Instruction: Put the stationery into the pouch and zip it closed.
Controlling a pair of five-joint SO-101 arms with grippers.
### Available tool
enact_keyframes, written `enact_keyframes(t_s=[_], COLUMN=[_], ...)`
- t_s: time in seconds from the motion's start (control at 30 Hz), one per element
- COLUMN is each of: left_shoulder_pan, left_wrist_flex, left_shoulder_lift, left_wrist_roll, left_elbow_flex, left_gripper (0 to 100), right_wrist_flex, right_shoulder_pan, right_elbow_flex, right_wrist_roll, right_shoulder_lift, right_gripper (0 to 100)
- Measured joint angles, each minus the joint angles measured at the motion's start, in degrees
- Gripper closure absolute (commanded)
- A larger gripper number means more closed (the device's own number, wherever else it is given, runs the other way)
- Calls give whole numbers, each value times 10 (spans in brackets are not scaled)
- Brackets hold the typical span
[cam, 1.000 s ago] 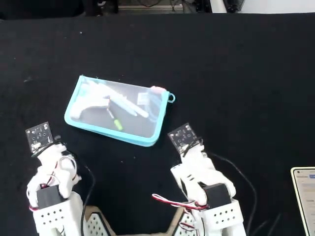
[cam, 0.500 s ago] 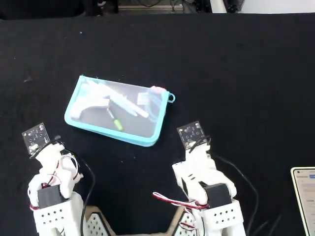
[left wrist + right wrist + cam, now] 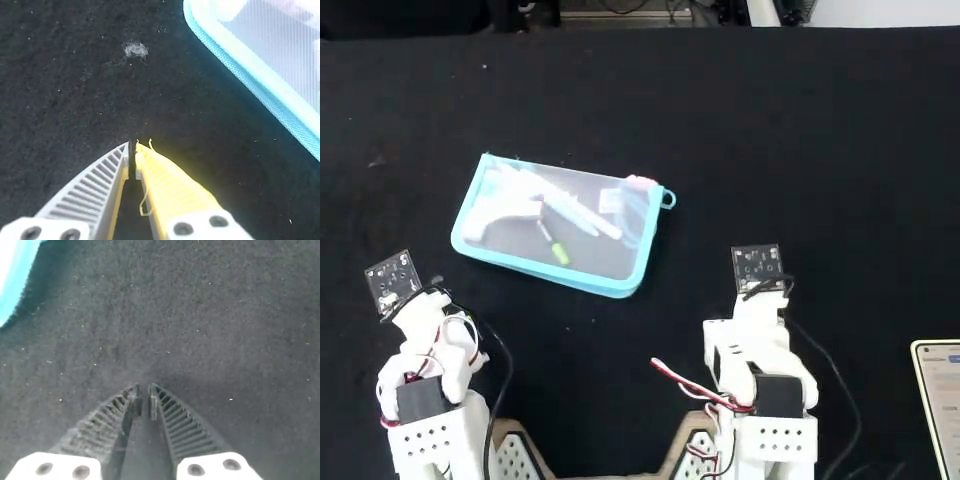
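The pouch [image 3: 560, 225] lay on the table [image 3: 770, 130] with the stationery [image 3: 555, 210] inside. The left gripper [image 3: 134, 147] and right gripper [image 3: 144, 390] were closed on nothing, both off the pouch's near edge. Risk: a zip pull [image 3: 667, 199] short of its stop would leave a gap; seating could not be confirmed.

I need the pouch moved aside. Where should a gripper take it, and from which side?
Take the small zip pull, the loop sticking out past the far right corner of the pouch: it is the one part standing clear of the flat body. Come from the right, probably with the right gripper, which is nearer.
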Motion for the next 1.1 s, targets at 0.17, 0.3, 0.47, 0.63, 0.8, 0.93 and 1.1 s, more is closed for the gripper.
enact_keyframes(t_s=[0.17,0.3,0.47,0.63,0.8,0.93,1.1], left_shoulder_pan=[0,0,0,0,0,0,77], left_wrist_flex=[0,0,0,0,0,0,0], left_shoulder_lift=[0,0,0,0,0,0,0], left_wrist_roll=[0,0,0,0,0,0,0], left_elbow_flex=[0,0,0,0,0,0,0], left_gripper=[970,970,970,970,970,970,970], right_wrist_flex=[0,0,0,0,0,0,0], right_shoulder_pan=[0,0,0,0,0,0,0], right_elbow_flex=[0,0,0,0,0,0,0], right_wrist_roll=[0,0,0,0,0,0,0], right_shoulder_lift=[0,0,0,0,0,0,0], right_gripper=[968,967,967,966,966,966,966])
